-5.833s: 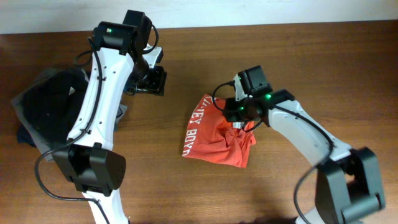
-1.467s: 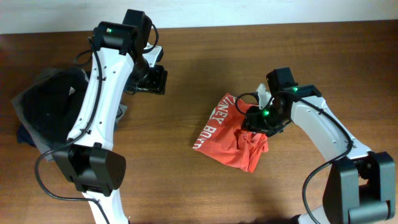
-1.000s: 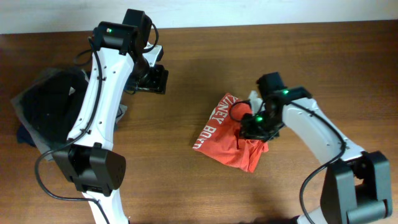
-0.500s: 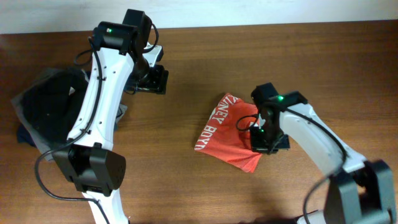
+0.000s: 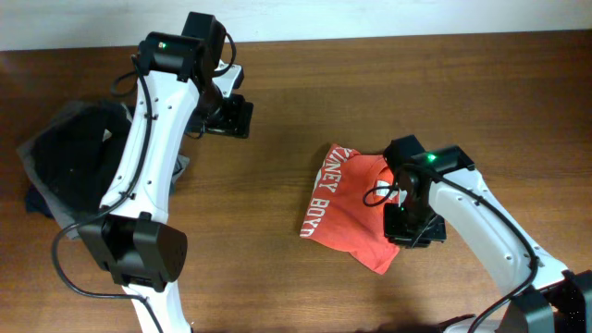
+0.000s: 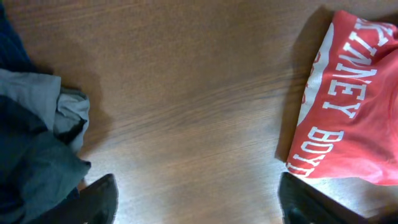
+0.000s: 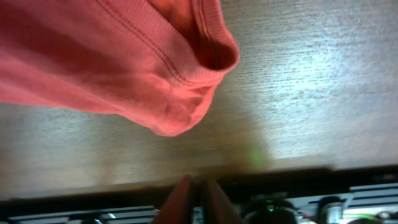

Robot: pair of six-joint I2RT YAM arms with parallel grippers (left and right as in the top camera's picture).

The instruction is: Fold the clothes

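Observation:
The clothes, a red-orange shirt (image 5: 347, 199) with white lettering, lie crumpled on the wooden table right of centre. My right gripper (image 5: 413, 225) is low over the shirt's right edge. In the right wrist view its jaws (image 7: 198, 196) are pressed together with red cloth around them, and a rolled hem of the shirt (image 7: 93, 56) bulges ahead. My left gripper (image 5: 231, 117) hovers at the back left, well away from the shirt. Its black fingers (image 6: 99, 199) stand wide apart over bare wood, and the lettered edge of the shirt (image 6: 354, 118) shows at the right.
A heap of dark and grey folded garments (image 5: 69, 166) sits at the table's left edge, and it also shows at the left of the left wrist view (image 6: 31, 143). The near table edge lies just past the right gripper (image 7: 261, 168).
My right gripper has swung from the shirt's top right toward the near right and shut. The shirt has slid right and nearer with it. The left arm has stayed put.

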